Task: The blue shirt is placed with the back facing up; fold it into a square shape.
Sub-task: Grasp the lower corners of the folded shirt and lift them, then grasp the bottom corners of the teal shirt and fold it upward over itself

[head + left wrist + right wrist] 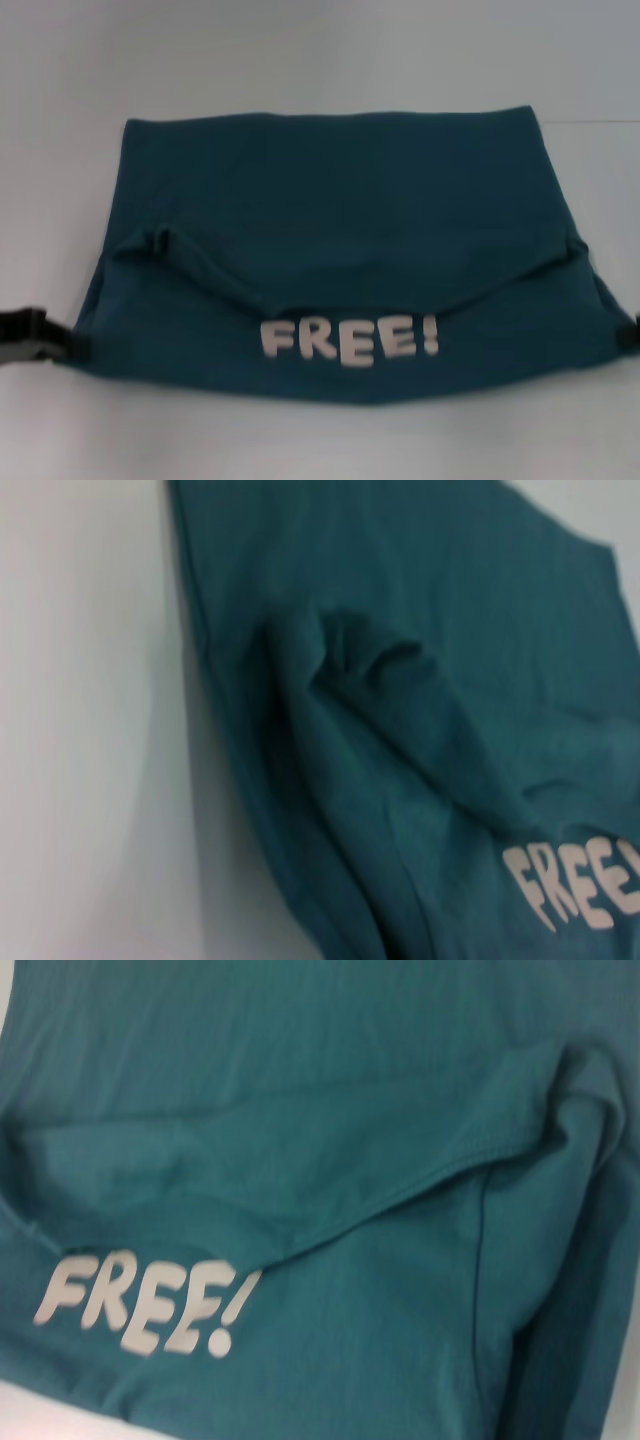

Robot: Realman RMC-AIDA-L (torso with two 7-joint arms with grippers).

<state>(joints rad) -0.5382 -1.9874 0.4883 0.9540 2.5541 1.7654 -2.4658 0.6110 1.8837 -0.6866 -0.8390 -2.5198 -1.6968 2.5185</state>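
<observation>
We judged the blue shirt (340,230) roughly half-folded, its white print (348,340) exposed; the left gripper (30,335) and right gripper (628,333) sat at the frame's lower edges, jaws closed on the shirt.

Blue shirt (340,230) partly folded, near edge held up off the table (300,50), left gripper (30,333) at its near-left corner

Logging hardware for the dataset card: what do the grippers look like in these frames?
Little shows. In the head view the left gripper is a black, blocky, hard-edged part at the shirt's near left edge. Of the right gripper only a small black sliver shows at the frame's right border. No cables, markings or arm links are visible, and the wrist views show only the shirt and the table.
</observation>
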